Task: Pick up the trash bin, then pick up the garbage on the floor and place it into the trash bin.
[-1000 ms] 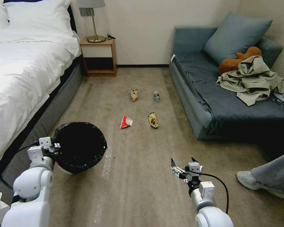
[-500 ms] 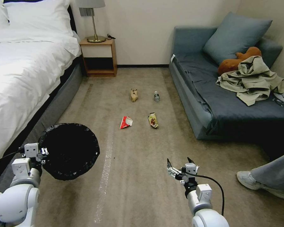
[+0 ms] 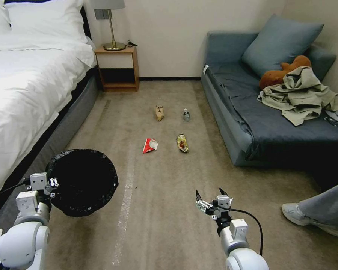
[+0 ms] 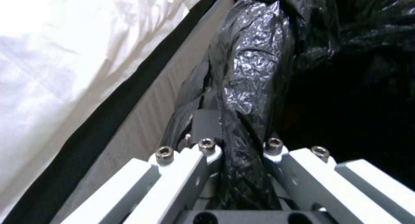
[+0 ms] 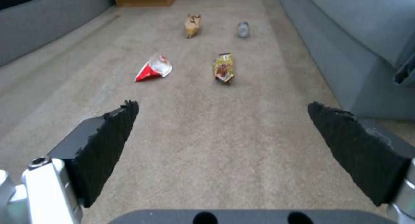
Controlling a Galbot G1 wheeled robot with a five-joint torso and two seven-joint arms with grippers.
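The trash bin (image 3: 82, 182), its black bag draped over the rim, hangs off the floor at the lower left with its mouth facing up. My left gripper (image 3: 53, 184) is shut on its near rim; the left wrist view has the crinkled bag (image 4: 255, 71) pinched in that gripper (image 4: 235, 144). The garbage lies on the carpet ahead: a red-and-white wrapper (image 3: 150, 145), a yellow-brown wrapper (image 3: 182, 143), a tan paper bag (image 3: 159, 112) and a clear bottle (image 3: 186, 115). My right gripper (image 3: 210, 197) hovers open and holds nothing, short of the wrappers (image 5: 153, 68) (image 5: 224, 66).
A white bed (image 3: 26, 82) runs along the left, beside the bin. A wooden nightstand (image 3: 118, 67) with a lamp stands against the far wall. A blue sofa (image 3: 259, 127) lines the right. A person's sneaker (image 3: 308, 219) rests on the carpet at the lower right.
My left arm has swung left and nearer with the bin. My right gripper has drifted slightly left, still open.
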